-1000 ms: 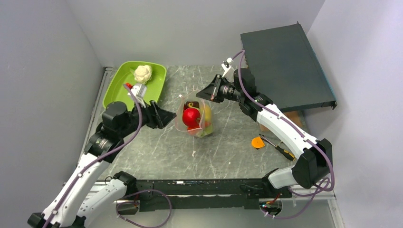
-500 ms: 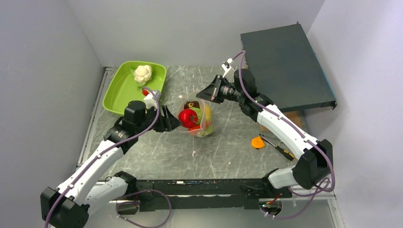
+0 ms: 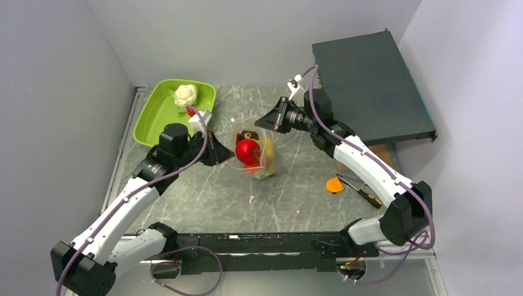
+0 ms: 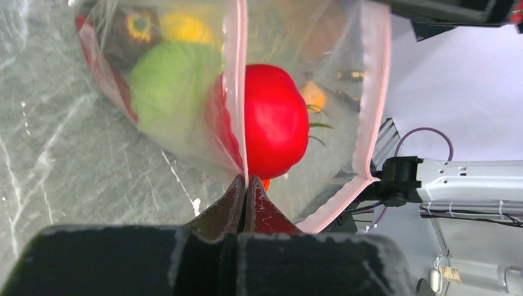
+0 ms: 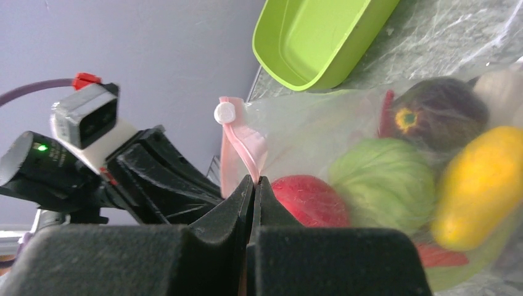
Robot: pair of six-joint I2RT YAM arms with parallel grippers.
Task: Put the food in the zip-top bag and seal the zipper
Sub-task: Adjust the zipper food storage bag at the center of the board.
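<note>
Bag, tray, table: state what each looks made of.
Bag: thin clear plastic film, glossy and crinkled, food showing through; pink strip at the mouth. Tray: smooth lime-green moulded plastic, slight sheen. Table: grey veined surface, stone or stone-look laminate; cannot tell which.

The left gripper [image 4: 245, 184] pinches the zipper [image 4: 234, 74] of the zip-top bag [image 4: 336, 68], a red tomato [image 4: 275, 120] inside
</note>
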